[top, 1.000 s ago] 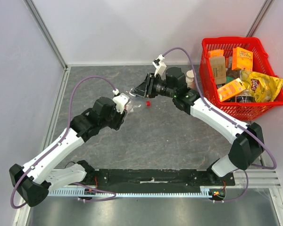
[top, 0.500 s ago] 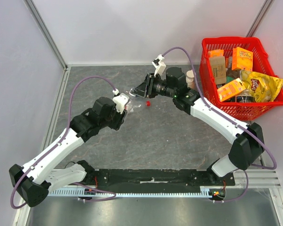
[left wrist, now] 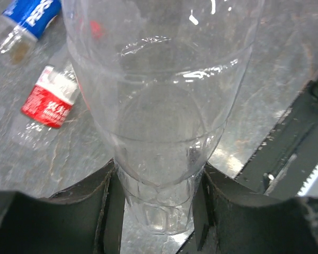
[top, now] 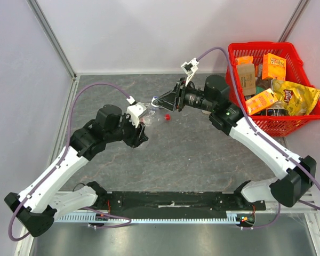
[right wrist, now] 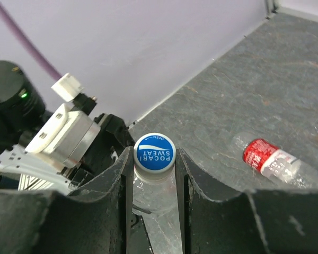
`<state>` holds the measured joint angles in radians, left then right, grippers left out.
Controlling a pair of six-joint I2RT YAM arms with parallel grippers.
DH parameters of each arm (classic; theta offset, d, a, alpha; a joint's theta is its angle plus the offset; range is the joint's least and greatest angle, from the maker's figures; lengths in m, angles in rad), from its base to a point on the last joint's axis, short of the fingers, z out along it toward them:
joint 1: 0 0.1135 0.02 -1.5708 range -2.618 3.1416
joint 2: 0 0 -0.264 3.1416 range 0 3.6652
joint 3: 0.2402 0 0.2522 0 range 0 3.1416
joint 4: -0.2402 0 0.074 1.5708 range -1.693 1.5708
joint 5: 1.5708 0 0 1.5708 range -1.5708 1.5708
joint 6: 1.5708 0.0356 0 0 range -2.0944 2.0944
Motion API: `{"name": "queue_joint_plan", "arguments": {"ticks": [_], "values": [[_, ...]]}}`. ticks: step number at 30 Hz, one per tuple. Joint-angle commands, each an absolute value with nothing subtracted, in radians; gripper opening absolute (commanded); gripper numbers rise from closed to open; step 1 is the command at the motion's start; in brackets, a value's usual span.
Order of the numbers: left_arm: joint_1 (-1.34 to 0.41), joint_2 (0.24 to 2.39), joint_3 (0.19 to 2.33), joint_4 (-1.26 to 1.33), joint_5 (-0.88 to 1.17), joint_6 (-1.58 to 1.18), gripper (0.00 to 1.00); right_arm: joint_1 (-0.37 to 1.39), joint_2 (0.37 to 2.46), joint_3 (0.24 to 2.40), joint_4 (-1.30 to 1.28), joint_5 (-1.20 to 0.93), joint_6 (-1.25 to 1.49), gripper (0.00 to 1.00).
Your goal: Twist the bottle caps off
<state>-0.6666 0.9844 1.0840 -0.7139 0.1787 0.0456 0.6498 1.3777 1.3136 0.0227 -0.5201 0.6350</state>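
Bottle (left wrist: 159, 106) between claws: blue cap (right wrist: 154, 152) in right claw (right wrist: 153, 157), base in left claw (left wrist: 155, 186).

Colours and patterns: bottles, cap, table and surroundings

Clear bottle (left wrist: 159, 132) is see-through and unlabelled; blue cap (right wrist: 154, 152) has white lettering and a white swoosh; red-labelled bottle (left wrist: 47, 100) carries white print; blue-labelled bottle (left wrist: 34, 11) has white letters. The table (top: 192, 154) is dark grey, mottled with pale veins. Basket (top: 232, 80) red; crisp bag (top: 298, 98) yellow; boxes (top: 273, 65) orange; arms (top: 256, 141) white with black joints.
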Motion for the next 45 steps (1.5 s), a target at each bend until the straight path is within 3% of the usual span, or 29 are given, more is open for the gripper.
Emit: {"name": "queue_joint_plan", "arguments": {"ticks": [1,13,32,45], "values": [[-0.680,0.982,1.138,-0.726,0.438,0.089,0.06,0.666,1.325,1.301,0.182,-0.705,0.603,0.00],[-0.678,0.971,1.232,-0.756,0.816,0.138,0.06,0.664,1.236,1.253,0.379,-0.954,0.654,0.00],[-0.678,0.950,1.258,-0.684,1.112,0.087,0.05,0.666,1.141,1.238,0.577,-1.091,0.735,0.00],[-0.678,0.976,1.239,-0.676,1.180,0.075,0.06,0.666,1.131,1.227,0.707,-1.126,0.825,0.00]]}}
